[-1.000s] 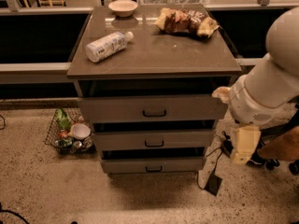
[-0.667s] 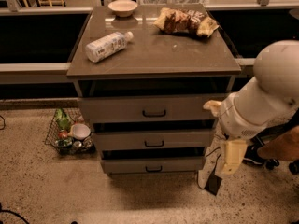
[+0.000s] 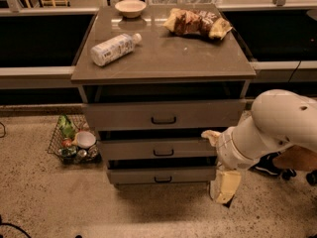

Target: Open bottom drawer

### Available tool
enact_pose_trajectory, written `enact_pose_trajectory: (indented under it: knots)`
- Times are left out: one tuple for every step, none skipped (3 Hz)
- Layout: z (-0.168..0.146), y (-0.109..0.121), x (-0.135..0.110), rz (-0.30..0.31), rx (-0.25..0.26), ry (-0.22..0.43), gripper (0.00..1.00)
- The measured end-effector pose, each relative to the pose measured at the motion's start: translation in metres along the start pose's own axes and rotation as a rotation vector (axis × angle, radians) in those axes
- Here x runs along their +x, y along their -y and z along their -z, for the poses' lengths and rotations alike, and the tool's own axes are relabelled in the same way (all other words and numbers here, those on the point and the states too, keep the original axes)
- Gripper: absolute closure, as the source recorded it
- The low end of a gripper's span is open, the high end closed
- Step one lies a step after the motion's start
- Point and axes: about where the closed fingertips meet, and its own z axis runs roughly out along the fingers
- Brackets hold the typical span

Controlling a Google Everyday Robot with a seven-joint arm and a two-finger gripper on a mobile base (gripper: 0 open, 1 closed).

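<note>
- Camera view, the cabinet: you face a grey-brown three-drawer cabinet on a speckled floor. The bottom drawer, the lowest and shallowest grey-brown front, sits under the middle drawer and the taller top drawer.
- Camera view, the drawer's state: its front lines up with the fronts above it, with only a dark gap over its top edge. I judge it is not yet pulled out.
- Camera view, the handle: the small dark bar handle at the centre of the bottom front has nothing on it.
- Camera view, the pincer: your cream-yellow pincer hangs from the bulky white arm at the cabinet's lower right corner. It is just beside the right end of the bottom front and well apart from the handle. You cannot tell whether it is spread or pressed together, and it carries nothing that shows.
- Camera view, what is left: by my reading nearly all of the task remains. You have to bring the pincer across to the centre handle, take hold of it and draw the drawer out towards you.
- Camera view, the surroundings: the tabletop holds a white plastic bottle lying on its side, a pale round bowl and crinkled brown snack bags. A wire basket stands on the floor to the left, clear of the drawer's path as far as I can judge.
</note>
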Motion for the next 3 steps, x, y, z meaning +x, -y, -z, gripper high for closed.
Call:
enact_pose_trajectory:
  knots:
    - [0.0,0.0,0.0,0.0,0.0,0.0,0.0]
    - [-0.007,-0.002,0.002,-0.004,-0.003,0.012,0.0]
    - [-0.076,-0.013,0.036,-0.026,-0.094,0.021,0.0]
